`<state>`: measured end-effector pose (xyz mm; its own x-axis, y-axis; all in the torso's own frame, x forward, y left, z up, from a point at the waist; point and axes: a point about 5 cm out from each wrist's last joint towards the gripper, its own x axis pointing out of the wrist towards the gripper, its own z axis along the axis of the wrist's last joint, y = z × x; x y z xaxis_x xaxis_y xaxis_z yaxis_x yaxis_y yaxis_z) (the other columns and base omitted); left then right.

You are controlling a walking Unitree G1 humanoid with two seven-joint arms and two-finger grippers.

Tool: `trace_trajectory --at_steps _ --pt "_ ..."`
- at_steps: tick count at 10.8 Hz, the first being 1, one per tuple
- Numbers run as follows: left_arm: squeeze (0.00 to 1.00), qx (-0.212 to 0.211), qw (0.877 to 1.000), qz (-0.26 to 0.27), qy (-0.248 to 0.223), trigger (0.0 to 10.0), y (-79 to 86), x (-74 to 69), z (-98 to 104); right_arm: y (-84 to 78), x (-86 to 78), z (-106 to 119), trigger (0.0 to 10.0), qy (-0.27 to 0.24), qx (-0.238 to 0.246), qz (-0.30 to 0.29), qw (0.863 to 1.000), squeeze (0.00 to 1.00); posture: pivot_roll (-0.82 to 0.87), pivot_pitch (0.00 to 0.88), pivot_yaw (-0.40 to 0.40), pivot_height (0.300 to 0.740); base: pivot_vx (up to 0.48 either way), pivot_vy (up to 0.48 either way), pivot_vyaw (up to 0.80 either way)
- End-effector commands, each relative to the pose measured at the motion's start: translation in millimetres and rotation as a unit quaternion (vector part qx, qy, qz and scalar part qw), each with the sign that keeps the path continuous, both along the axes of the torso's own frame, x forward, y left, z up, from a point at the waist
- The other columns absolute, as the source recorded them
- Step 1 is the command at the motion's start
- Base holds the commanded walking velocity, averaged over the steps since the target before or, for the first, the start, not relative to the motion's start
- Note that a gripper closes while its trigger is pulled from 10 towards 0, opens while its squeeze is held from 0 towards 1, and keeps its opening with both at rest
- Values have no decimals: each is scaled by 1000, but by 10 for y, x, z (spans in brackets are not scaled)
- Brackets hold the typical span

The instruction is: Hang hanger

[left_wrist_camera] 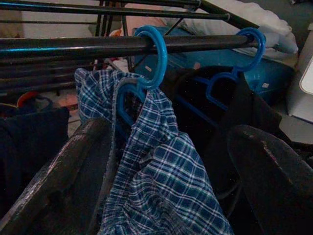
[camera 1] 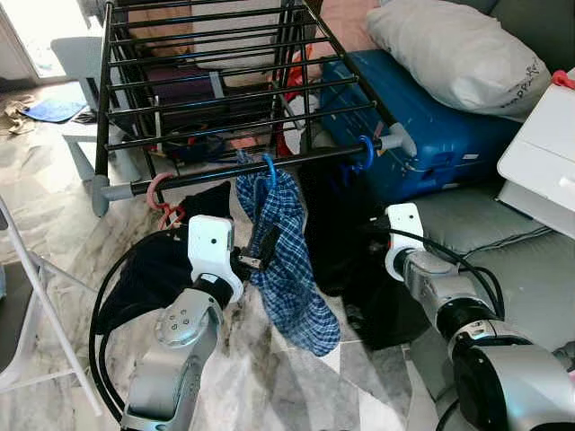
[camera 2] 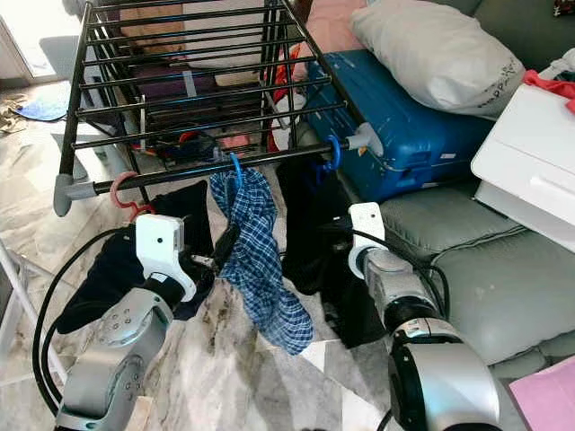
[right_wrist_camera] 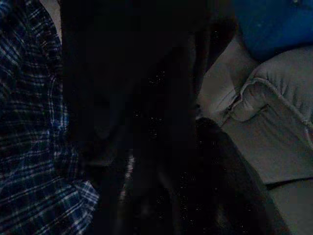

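We find the left gripper (left_wrist_camera: 166, 171) raised before the drying rack, its jaws released and spread wide, one finger (left_wrist_camera: 63, 181) against the near edge of the blue plaid garment (camera 1: 287, 260) and the other on its far side, with the cloth between them but not clamped. That garment hangs on a blue hanger (left_wrist_camera: 146, 58) whose hook is seated over the black front rail (camera 1: 260, 171) of the drying rack (camera 1: 225, 81), so the hanger is on the rail. Just beside it along the same rail a second blue hanger (camera 1: 364, 153) carries a black garment (camera 1: 337, 233), and toward the left end of the rail a pink hanger (camera 1: 160, 193) holds a dark navy garment (camera 1: 153, 269). The right gripper (camera 1: 373, 235) is pressed into the black garment; we cannot tell how its jaws stand, as the wrist view is very dark and the cloth hides them in the head views. Behind the rack's right end a blue suitcase (camera 1: 422, 117) lies with a grey pillow (camera 1: 458, 49) on top. A grey sofa (camera 1: 512, 260) sits at the right, with a white box (camera 1: 544, 157) at its edge. The floor (camera 1: 54, 224) is pale marble-patterned tile.
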<state>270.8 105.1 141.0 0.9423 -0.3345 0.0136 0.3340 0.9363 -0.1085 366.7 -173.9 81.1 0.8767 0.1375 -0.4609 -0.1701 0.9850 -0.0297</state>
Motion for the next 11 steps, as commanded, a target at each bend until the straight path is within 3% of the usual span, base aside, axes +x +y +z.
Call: trace_trajectory --at_steps 1,6,8,9,11 --pt "0 5 1000 -2 1 10000 -16 12 -6 22 27 38 0 -4 -1 3 1000 0 -60 78 -18 740 0 0 0" --pt "0 6 1000 2 -1 10000 -37 13 -7 36 24 31 0 -5 -2 5 1000 0 -61 70 -26 740 0 0 0" --pt "0 8 1000 4 -3 10000 -42 8 -11 44 85 150 0 -44 5 -3 999 0 -61 64 -28 740 0 0 0" --pt "0 10 1000 10 -5 10000 -34 7 -15 31 136 287 0 -87 17 -6 996 0 -63 60 -31 740 0 0 0" --pt "0 11 1000 15 -5 10000 -37 11 -23 -52 93 337 0 -130 24 -6 991 0 -71 58 -33 740 0 0 0"
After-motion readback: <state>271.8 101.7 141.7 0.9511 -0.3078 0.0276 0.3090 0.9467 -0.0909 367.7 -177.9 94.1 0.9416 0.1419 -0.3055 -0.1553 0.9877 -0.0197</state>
